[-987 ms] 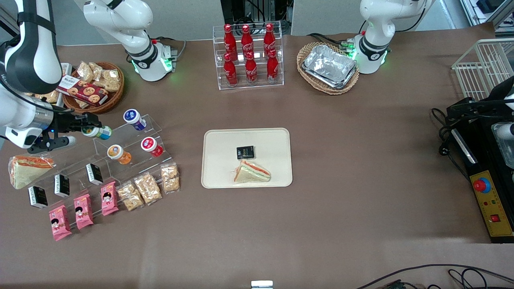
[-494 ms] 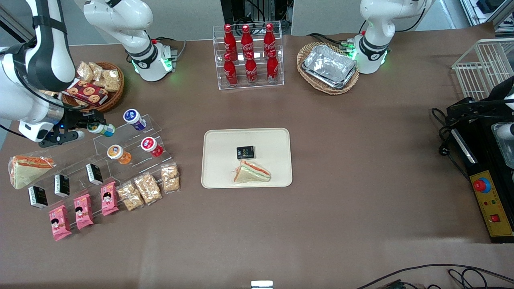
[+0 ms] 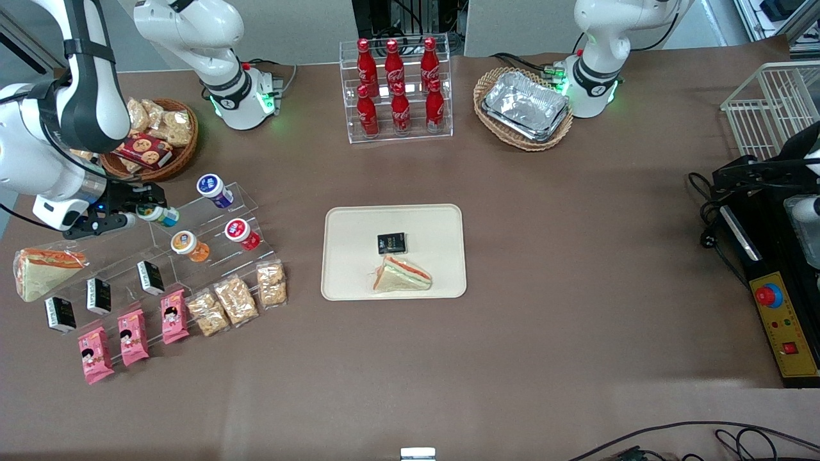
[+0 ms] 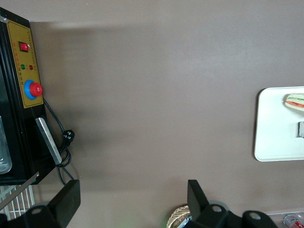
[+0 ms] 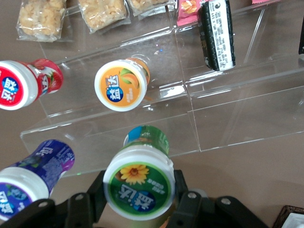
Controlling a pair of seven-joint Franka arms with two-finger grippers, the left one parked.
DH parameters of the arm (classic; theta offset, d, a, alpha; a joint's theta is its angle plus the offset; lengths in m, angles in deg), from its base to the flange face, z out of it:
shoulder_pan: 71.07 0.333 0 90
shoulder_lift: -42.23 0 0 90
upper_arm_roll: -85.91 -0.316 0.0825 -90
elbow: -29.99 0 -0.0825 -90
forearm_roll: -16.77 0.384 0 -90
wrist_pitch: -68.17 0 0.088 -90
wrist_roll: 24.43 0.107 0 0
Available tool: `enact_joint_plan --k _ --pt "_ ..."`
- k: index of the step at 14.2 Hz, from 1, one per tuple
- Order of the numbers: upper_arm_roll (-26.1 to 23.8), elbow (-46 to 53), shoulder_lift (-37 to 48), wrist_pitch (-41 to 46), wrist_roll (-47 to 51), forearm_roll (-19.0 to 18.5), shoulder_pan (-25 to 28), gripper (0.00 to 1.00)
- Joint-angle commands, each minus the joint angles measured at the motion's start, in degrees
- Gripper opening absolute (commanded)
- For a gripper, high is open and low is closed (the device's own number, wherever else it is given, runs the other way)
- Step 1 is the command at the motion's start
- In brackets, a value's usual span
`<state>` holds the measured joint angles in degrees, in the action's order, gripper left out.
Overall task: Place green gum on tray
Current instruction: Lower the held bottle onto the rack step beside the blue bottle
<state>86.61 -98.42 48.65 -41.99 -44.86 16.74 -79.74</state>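
Above the clear acrylic stepped rack (image 3: 211,246) at the working arm's end of the brown surface (image 3: 576,256), gripper (image 3: 148,200) clenched on small green-and-white-lidded gum bottle (image 5: 138,184), black fingers (image 5: 183,202) pressing both sides of its lid. Blue-lidded bottle (image 3: 213,189) just beside; orange-lidded bottle (image 3: 187,245) and red-lidded bottle (image 3: 241,233) nearer the front camera. Cream-beige rectangular tray (image 3: 346,256) well apart mid-surface, holding wrapped sandwich (image 3: 401,275) and small black packet (image 3: 391,243).

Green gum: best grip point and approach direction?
Grip the green gum across its round lid, one of the fingers on each side, as the gripper sits now on the acrylic stand. The bottle lies tilted, lid outward, so come lid-end on; the blue gum bottle crowds one flank.
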Motion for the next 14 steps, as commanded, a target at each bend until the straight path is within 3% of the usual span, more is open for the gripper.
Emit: enact_joint_plan --k 1,7,8,9,10,11,14 --pt "-0.4 -0.6 -0.7 -2.0 -0.6 -0.9 -0.4 0.32" --pt "-0.4 -2.0 -1.1 -3.8 -0.3 -0.9 -0.3 0.4" --pt "-0.4 -2.0 -1.1 -3.8 -0.2 -0.9 -0.2 0.57" --pt "-0.5 -2.0 -1.1 -3.7 -0.1 -0.9 -0.2 0.63" --pt "-0.5 -1.9 -1.1 -3.5 0.2 -0.8 -0.2 0.87" --pt "-0.5 -1.8 -1.1 -3.4 0.3 -0.8 -0.2 0.98" --pt "-0.6 -1.4 -0.8 -2.7 0.3 -0.5 0.0 0.99"
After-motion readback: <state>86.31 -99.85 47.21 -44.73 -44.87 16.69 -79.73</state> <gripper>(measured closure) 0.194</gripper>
